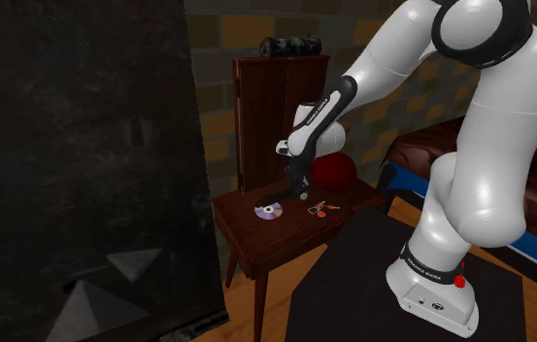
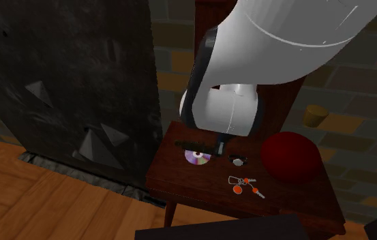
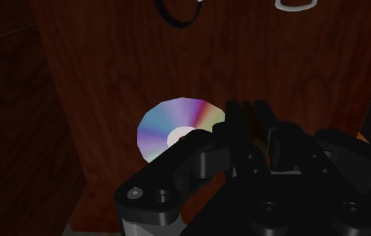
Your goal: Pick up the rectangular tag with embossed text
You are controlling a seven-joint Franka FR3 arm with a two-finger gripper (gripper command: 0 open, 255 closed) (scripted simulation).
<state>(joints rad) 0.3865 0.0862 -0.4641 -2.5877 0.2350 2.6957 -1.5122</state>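
Dim brick wall backed a small wooden table. On it I noted a disc, keys and a red ball. A dark flat strip, which I took for the tag, lay just beyond the disc in the second exterior view, one end beside the gripper at the tabletop. I could tell that the jaws stood nearly closed.

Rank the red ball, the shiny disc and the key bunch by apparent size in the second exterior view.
1. red ball, clearly the largest.
2-3. shiny disc and key bunch cover similar spans, so I can't rank them.
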